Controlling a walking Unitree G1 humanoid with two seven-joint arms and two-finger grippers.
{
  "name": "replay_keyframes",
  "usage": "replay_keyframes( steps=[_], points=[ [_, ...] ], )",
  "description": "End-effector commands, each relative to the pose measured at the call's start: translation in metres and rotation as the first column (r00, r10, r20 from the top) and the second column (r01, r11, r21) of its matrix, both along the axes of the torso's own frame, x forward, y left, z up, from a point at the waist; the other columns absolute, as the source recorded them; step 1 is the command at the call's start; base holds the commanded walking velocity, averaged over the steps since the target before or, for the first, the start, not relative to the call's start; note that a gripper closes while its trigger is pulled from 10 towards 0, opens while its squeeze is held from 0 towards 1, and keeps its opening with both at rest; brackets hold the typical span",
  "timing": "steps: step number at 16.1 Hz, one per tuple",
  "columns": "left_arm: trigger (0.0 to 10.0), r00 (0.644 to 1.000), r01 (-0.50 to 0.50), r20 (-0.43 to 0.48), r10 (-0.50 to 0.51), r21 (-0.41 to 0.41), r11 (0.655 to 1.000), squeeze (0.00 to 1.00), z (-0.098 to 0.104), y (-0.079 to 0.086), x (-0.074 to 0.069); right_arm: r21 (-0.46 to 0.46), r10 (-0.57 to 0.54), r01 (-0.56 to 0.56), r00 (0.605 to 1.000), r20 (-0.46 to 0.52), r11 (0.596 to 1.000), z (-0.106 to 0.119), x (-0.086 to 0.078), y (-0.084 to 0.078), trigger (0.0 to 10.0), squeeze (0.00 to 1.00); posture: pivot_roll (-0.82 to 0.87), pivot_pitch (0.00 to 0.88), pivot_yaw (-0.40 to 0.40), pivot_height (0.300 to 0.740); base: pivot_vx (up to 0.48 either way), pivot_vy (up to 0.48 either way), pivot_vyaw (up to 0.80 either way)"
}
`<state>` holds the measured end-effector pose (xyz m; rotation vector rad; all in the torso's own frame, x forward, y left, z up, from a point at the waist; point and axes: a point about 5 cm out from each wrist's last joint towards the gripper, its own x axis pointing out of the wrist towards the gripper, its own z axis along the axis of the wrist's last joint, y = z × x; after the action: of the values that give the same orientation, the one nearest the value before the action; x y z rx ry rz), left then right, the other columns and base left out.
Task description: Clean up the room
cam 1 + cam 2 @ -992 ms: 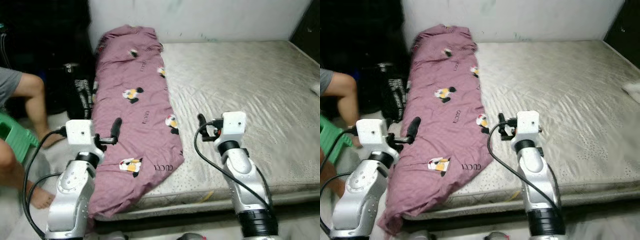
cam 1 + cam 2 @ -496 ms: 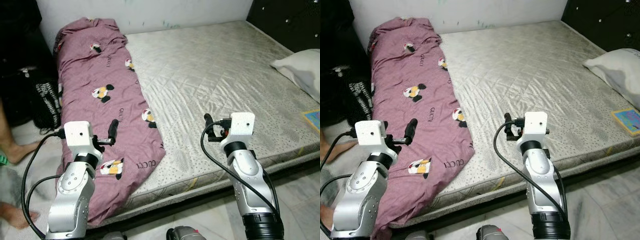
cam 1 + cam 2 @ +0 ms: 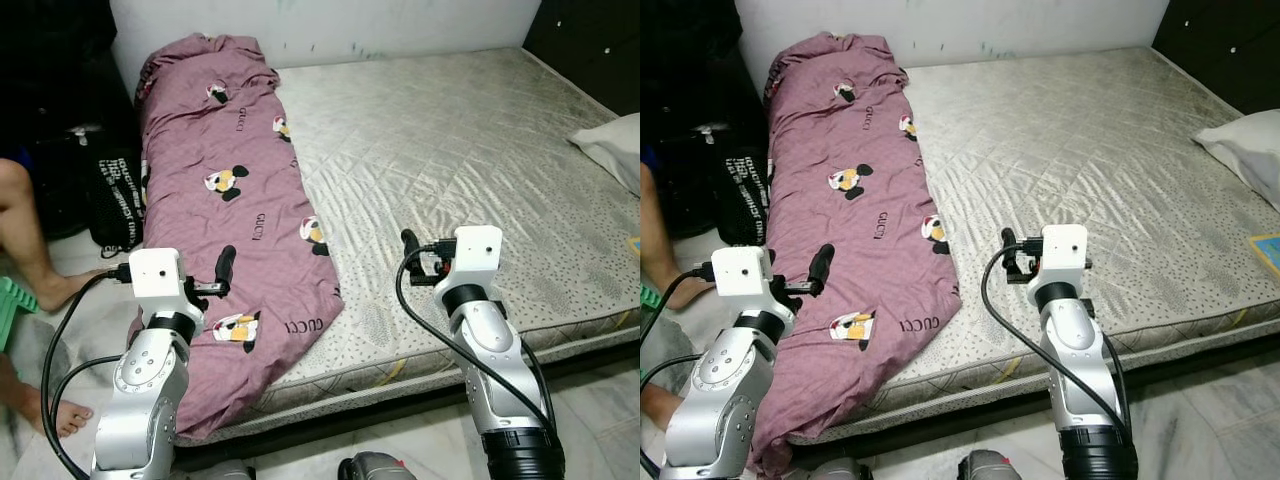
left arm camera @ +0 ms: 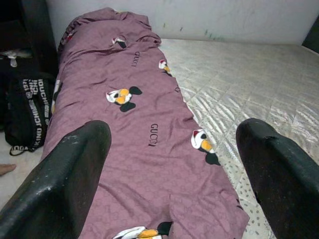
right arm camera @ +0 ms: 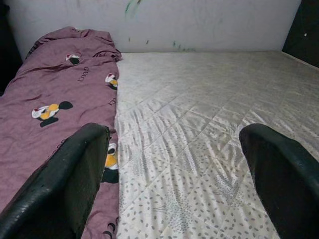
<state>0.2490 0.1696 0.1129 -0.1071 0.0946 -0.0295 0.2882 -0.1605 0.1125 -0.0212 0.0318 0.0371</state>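
Nearest the mattress (image 3: 470, 150) foot edge: left gripper (image 3: 224, 268) raised over the lower end of the purple quilt (image 3: 240, 190), fingers (image 4: 75, 169) spread wide and empty; right gripper (image 3: 408, 246) raised over bare mattress just beside the quilt's hem, fingers (image 5: 70, 174) likewise wide apart, holding nothing. Farther along the mattress: quilt stretched as a long rumpled strip on its left side up to the wall, near corner hanging over the edge; white pillow (image 3: 610, 150) at its right edge, black bag (image 3: 110, 200) and a person's leg (image 3: 25, 235) on the floor off its left side. Approach step by the look of it, nothing gripped yet; probably next, reaching down to pinch the quilt's near corners for folding or spreading.
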Motion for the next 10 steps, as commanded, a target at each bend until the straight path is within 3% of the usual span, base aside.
replay_keyframes(
  steps=[1, 6, 10],
  points=[
    [10.0, 1.0, -0.01, -0.001, 0.01, 0.009, 1.0, 0.0, 0.0017, 0.0014, -0.0019, 0.003, 0.004, -0.004, 1.0, 0.005, 1.0, 0.0029, -0.0013, -0.0006, 10.0, 0.0, -0.05, 0.064, 0.01, 0.681, 0.0, 0.0, 0.0],
    [10.0, 1.0, -0.023, -0.002, 0.023, -0.004, 1.0, 0.0, 0.0024, 0.0016, -0.0001, 0.005, 0.02, -0.02, 1.0, 0.009, 1.0, 0.0037, -0.0002, 0.0011, 10.0, 0.0, -0.05, 0.063, 0.006, 0.616, 0.0, 0.0, 0.0],
    [10.0, 0.998, -0.064, -0.008, 0.064, 0.003, 0.998, 0.0, 0.0035, 0.0088, 0.0037, 0.001, 0.025, -0.025, 1.0, 0.003, 1.0, 0.0035, 0.0006, 0.0013, 10.0, 0.0, -0.05, 0.067, 0.001, 0.616, 0.0, 0.0, 0.0]
  ],
)
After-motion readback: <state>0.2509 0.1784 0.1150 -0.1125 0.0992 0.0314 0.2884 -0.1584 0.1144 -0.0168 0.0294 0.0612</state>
